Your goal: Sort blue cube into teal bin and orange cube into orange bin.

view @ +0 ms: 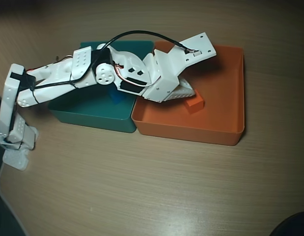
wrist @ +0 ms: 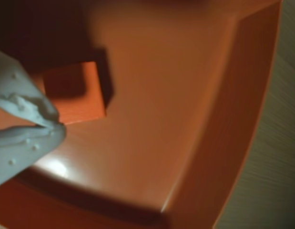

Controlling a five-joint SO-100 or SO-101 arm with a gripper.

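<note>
The orange cube [view: 195, 103] lies on the floor of the orange bin [view: 225, 120], just in front of its middle. In the wrist view the orange cube [wrist: 78, 95] rests flat on the bin floor [wrist: 161, 95] and casts a shadow to its right. My gripper [view: 186, 95] hangs low over the bin, and one white finger [wrist: 23, 129] overlaps the cube's left edge. The other finger does not show and the cube's right side is free, but the jaws are shut. The blue cube [view: 117, 97] lies in the teal bin [view: 88, 115], partly hidden under the arm.
The two bins stand side by side, touching, at the back of a wooden table [view: 142, 187]. The arm's base [view: 14, 132] stands at the left edge. The arm reaches across the teal bin. The bin's corner wall [wrist: 223, 143] rises well to the right of the cube.
</note>
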